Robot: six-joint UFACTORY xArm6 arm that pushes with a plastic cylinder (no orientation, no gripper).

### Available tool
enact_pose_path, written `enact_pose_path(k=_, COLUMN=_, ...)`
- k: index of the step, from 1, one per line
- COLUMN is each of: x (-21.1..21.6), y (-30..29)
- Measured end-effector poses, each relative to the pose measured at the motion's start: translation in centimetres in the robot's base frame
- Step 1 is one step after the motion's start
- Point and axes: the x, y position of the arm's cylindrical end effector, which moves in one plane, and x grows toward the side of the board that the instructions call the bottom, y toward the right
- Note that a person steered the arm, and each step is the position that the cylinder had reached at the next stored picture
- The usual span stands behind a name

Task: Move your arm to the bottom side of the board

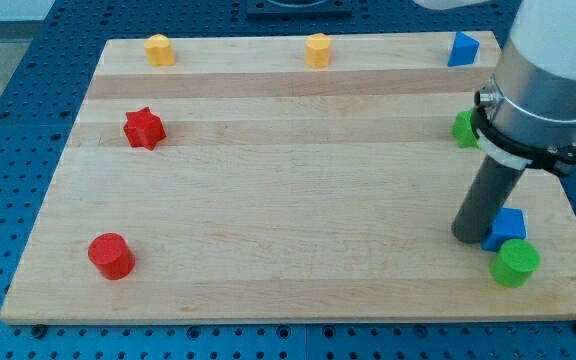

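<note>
My tip (469,238) rests on the wooden board (288,200) near its right edge, toward the view's bottom. It stands just left of a blue cube (508,227), touching or nearly touching it. A green cylinder (516,263) sits right below the blue cube. Another green block (464,128) is partly hidden behind my arm, above the tip.
A red star (144,128) lies at the left. A red cylinder (111,255) sits at the bottom left. Two yellow blocks (160,49) (317,49) and a blue block (462,49) line the top edge. The blue perforated table (8,150) surrounds the board.
</note>
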Motion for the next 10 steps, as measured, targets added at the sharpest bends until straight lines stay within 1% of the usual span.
enact_pose_path(k=1, x=-1.4, y=-3.1)
enact_pose_path(k=2, x=-1.5, y=-8.7)
enact_pose_path(k=4, x=3.6, y=-17.8)
enact_pose_path(k=6, x=5.6, y=-23.6)
enact_pose_path(k=7, x=8.0, y=-28.2)
enact_pose_path(k=9, x=7.9, y=-39.6)
enact_pose_path(k=10, x=5.9, y=-41.6)
